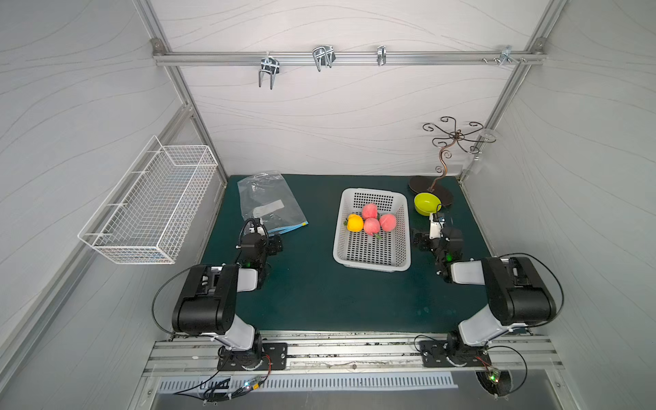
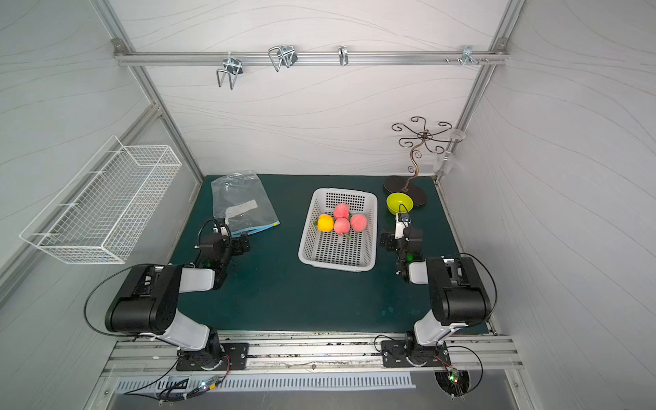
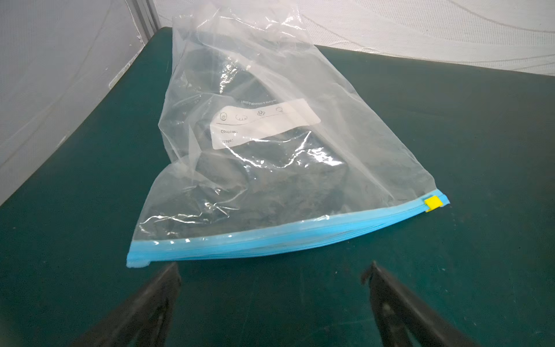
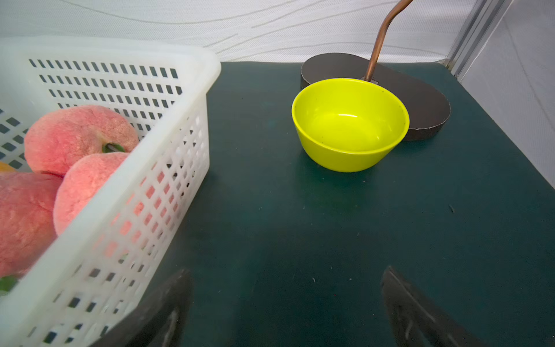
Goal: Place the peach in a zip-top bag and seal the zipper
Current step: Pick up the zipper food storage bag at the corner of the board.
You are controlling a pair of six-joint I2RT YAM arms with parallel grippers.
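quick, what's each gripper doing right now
Left gripper: open, holding nothing, facing the zipper.
Right gripper: open, holding nothing, beside the basket.

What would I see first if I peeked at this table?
Three pink peaches and a yellow fruit huddle in the white basket in the middle of the table. Just right of it sits a bright lime bowl. At the back left lies a clear bag with a blue zipper.
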